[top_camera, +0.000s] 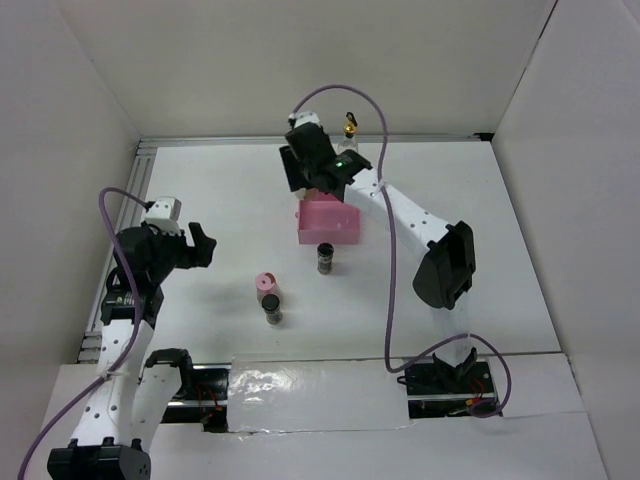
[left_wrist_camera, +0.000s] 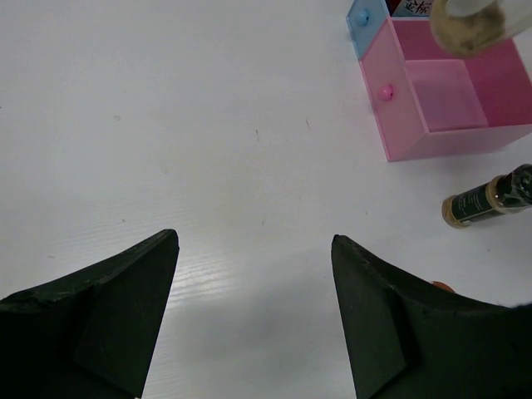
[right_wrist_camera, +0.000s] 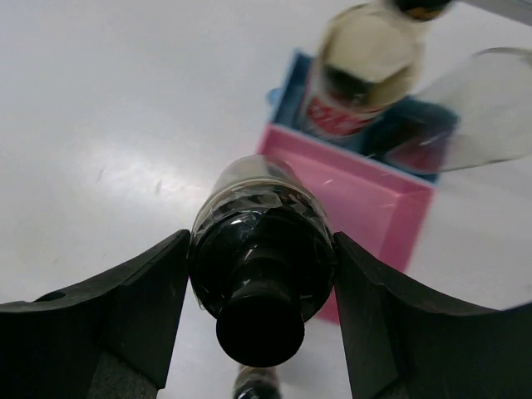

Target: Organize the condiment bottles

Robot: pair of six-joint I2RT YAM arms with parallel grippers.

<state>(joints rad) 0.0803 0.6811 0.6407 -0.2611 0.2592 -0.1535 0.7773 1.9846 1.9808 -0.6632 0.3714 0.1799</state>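
My right gripper (right_wrist_camera: pixel 260 241) is shut on a tall bottle with a black cap (right_wrist_camera: pixel 262 274) and holds it over the pink tray (right_wrist_camera: pixel 374 208). From above, this gripper (top_camera: pixel 300 175) covers the bottle. The bottle's tan lower end (left_wrist_camera: pixel 474 25) shows over the pink tray (left_wrist_camera: pixel 449 108). A red-labelled bottle (right_wrist_camera: pixel 357 75) stands in the blue tray (right_wrist_camera: pixel 287 100). The clear bottle with the gold spout (top_camera: pixel 350 125) stands in the blue tray. A black-lidded jar (top_camera: pixel 325 258) stands in front of the pink tray (top_camera: pixel 330 222). Further left are a pink-lidded jar (top_camera: pixel 265 283) and a dark jar (top_camera: pixel 272 308). My left gripper (left_wrist_camera: pixel 253 239) is open over bare table.
White walls close in the table on three sides. A metal rail (top_camera: pixel 140 150) runs along the left edge. The right arm's cable (top_camera: pixel 395 290) loops across the table's right half. The left gripper (top_camera: pixel 203 245) hangs left of the jars.
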